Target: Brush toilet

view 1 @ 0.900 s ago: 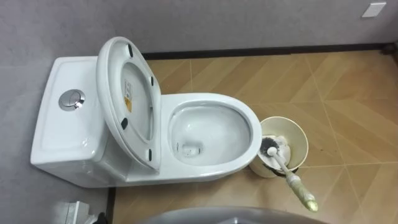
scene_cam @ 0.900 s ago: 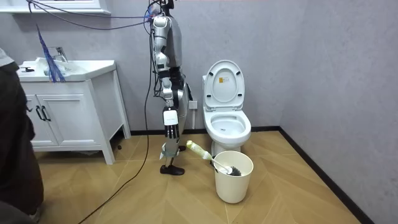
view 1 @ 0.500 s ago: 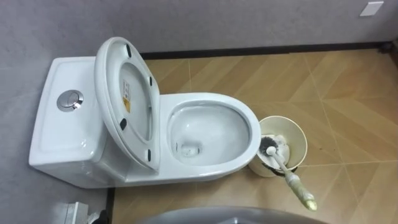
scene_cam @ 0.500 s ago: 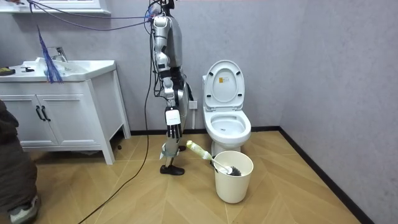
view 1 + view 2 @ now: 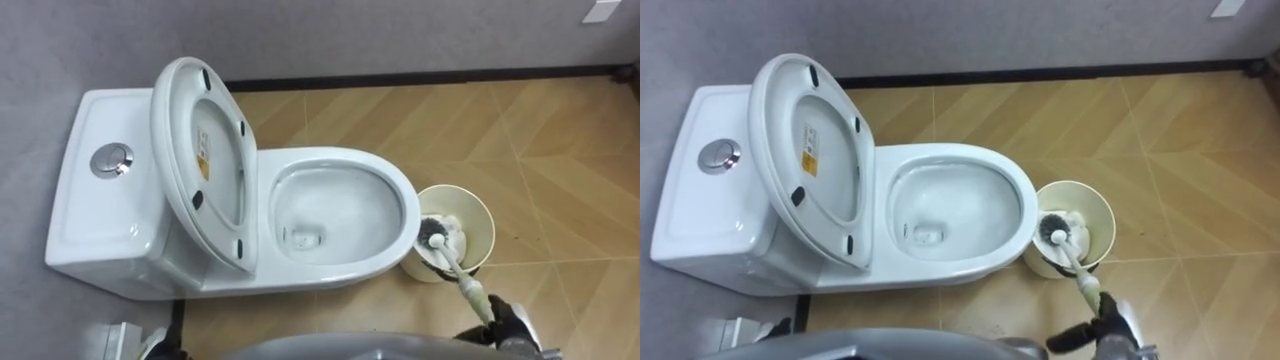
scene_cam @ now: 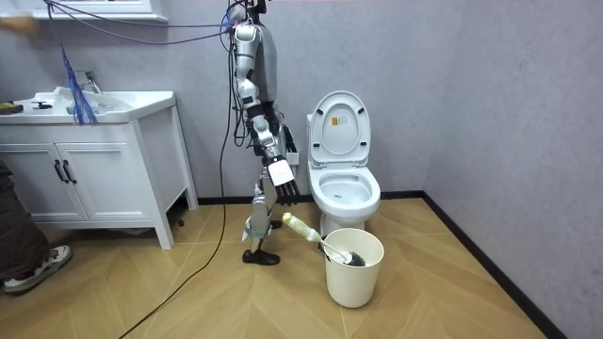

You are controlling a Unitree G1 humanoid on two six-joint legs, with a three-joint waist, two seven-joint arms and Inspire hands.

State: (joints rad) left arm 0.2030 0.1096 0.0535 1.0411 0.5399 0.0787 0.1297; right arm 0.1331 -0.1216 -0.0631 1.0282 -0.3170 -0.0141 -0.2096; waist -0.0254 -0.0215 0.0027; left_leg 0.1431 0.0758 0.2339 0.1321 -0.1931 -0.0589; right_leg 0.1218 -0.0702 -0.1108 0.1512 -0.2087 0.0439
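A white toilet point(image 5: 400, 190) stands before me with its seat and lid point(image 5: 200, 160) raised and the bowl open. To its right a cream bucket point(image 5: 485, 225) holds the toilet brush, dark head point(image 5: 432, 238) down, its pale handle point(image 5: 468, 285) leaning out toward me. My right hand point(image 5: 512, 325) comes in at the lower right, just over the handle's end, fingers spread and open, holding nothing. In the room view I stand beside the toilet point(image 6: 344, 184) with that hand point(image 6: 283, 184) lifted forward above the brush handle point(image 6: 300, 226).
The cistern with a chrome flush button point(image 5: 111, 160) sits at the left against the grey wall. Wood floor stretches to the right of the bucket. A white vanity cabinet point(image 6: 94, 160) stands at the room view's left, with a person's leg point(image 6: 24, 250) at that edge.
My right arm has swung up from hanging at my side, and the hand now shows in the eye views over the brush handle. The person has moved toward the room view's left edge.
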